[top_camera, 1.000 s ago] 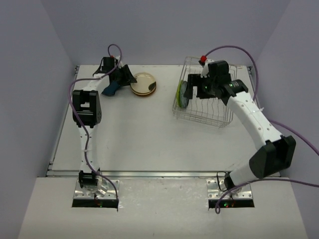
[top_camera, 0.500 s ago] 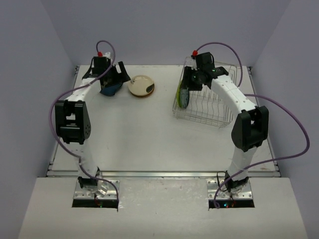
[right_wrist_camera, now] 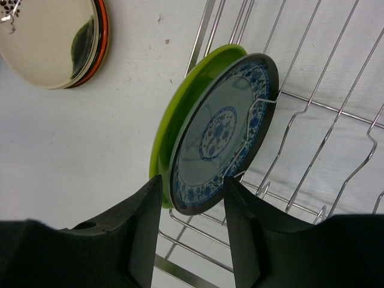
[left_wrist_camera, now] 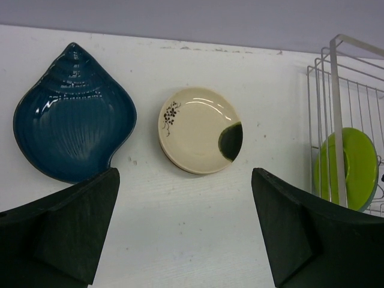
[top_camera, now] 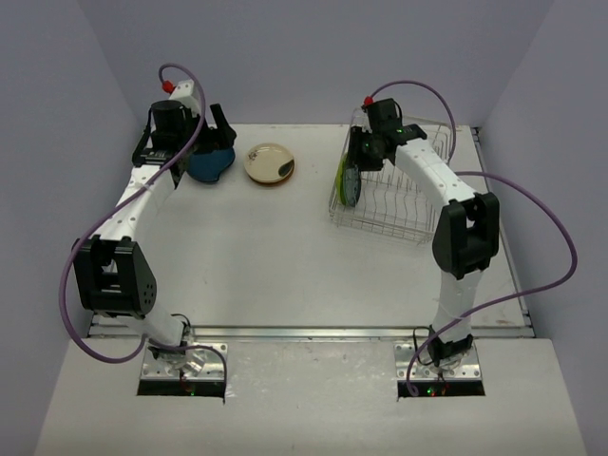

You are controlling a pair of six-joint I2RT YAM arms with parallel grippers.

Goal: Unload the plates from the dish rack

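The dark blue teardrop plate (left_wrist_camera: 75,114) lies flat on the table, also in the top view (top_camera: 211,163). Beside it is a cream plate (left_wrist_camera: 201,138) on top of a small stack (top_camera: 270,163). My left gripper (left_wrist_camera: 186,240) is open and empty, raised near these plates (top_camera: 209,138). The wire dish rack (top_camera: 404,204) holds a lime green plate (right_wrist_camera: 180,120) and a black-rimmed, blue-patterned plate (right_wrist_camera: 225,132) upright at its left end. My right gripper (right_wrist_camera: 192,240) is open, its jaws on either side of the lower edge of these two plates.
An orange-rimmed plate shows under the cream one (right_wrist_camera: 101,30). The rack's thin upright dividers (right_wrist_camera: 312,120) stand to the right of the plates. Purple cables loop over both arms. Walls close in the table at the back and sides.
My left gripper let go of the blue plate and rose, moving slightly left. My right gripper moved down at the rack's left end, around the plates' edge.
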